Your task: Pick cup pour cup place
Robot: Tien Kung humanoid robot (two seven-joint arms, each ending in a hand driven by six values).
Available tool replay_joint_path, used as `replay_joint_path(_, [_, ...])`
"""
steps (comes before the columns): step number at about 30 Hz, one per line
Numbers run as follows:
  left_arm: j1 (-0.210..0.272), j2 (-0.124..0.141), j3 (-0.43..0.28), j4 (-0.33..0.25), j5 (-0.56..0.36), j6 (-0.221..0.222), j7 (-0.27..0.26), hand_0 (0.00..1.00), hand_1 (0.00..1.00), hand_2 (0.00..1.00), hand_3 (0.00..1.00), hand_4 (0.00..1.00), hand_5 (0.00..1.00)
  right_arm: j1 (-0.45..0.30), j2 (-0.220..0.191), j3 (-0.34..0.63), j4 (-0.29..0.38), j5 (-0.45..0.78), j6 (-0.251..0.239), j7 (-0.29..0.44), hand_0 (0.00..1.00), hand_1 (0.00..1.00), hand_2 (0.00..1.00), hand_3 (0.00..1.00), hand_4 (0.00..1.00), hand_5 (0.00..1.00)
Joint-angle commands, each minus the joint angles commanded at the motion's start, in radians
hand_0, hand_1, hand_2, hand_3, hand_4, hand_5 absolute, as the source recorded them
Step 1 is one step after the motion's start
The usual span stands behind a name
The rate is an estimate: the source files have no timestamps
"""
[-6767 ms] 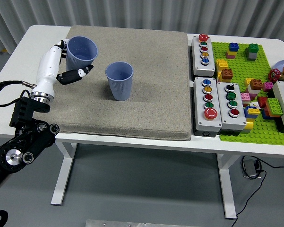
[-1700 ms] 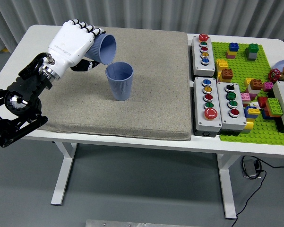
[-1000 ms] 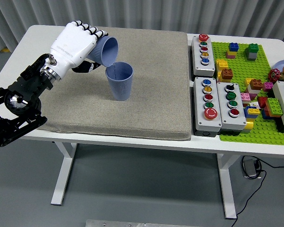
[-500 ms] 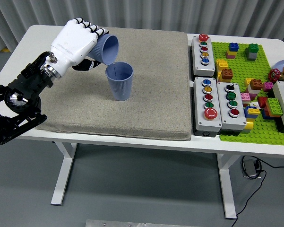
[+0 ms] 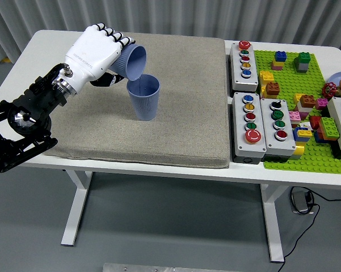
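A blue ribbed cup [image 5: 144, 97] stands upright on the grey mat [image 5: 181, 113]. My left hand [image 5: 105, 51], white with black fingertips, is shut on a second blue cup [image 5: 132, 61]. That cup is tipped on its side, its mouth facing right and down, with the lip just over the left rim of the standing cup. My black left arm comes in from the lower left. The right arm is out of sight.
Right of the mat stand grey button boxes [image 5: 244, 58] [image 5: 249, 124] [image 5: 278, 119]. A green baseplate [image 5: 306, 107] with several coloured bricks fills the far right, beside a bowl [image 5: 340, 82] holding small items. The white table [image 5: 40, 51] shows at the left.
My left hand has lifted the cup from the mat's far left corner, carried it right and tipped it over the standing cup. In the last second it edged a little further right.
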Motion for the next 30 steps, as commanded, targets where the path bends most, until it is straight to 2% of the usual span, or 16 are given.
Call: replay_joint_path(30, [0.007,0.002,0.002,0.003,0.000,0.001,-0.003,0.532,0.577,0.623,0.597,0.646,0.002,-0.008,0.001,0.005,0.001,-0.004,0.002,-0.002,0.673,0.597,0.557,0.574,0.002,0.049])
